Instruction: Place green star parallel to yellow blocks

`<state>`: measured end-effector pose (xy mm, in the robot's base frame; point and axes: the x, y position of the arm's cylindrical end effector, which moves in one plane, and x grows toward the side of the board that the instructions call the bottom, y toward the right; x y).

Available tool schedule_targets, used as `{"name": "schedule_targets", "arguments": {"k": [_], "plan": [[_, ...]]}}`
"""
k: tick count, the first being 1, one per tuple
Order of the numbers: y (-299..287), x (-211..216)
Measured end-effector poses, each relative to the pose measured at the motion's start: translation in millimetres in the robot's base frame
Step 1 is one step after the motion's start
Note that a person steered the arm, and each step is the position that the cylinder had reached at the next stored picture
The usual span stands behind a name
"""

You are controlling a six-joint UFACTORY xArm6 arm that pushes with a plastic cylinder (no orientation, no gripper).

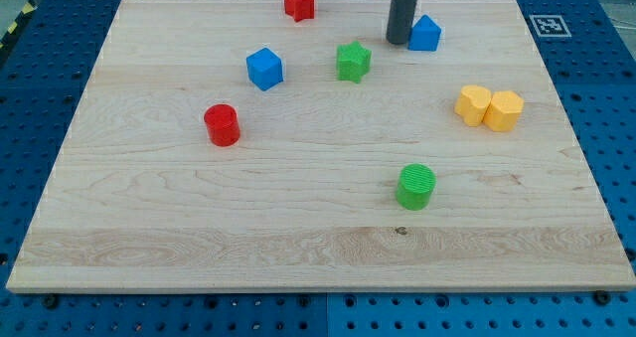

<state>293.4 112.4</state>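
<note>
The green star [353, 62] lies on the wooden board in the upper middle. Two yellow blocks sit side by side touching at the view's right: one [473, 104] on the left and a hexagonal one [504, 110] on the right. My tip [399, 41] is up and to the right of the green star, with a gap between them. It stands just left of a blue block [426, 34], close to or touching it.
A blue cube [264, 69] lies left of the star. A red cylinder [223, 125] is further lower left. A red block [299, 2] sits near the top edge. A green cylinder [416, 187] stands at the lower middle right.
</note>
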Motion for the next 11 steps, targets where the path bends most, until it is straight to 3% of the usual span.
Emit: {"name": "schedule_targets", "arguments": {"k": [2, 4, 6, 9, 11], "plan": [[-28.2, 6.8], [-74.5, -13.8], [-62.1, 21.1], [-40.6, 111.3], [-53.4, 110.1]]}}
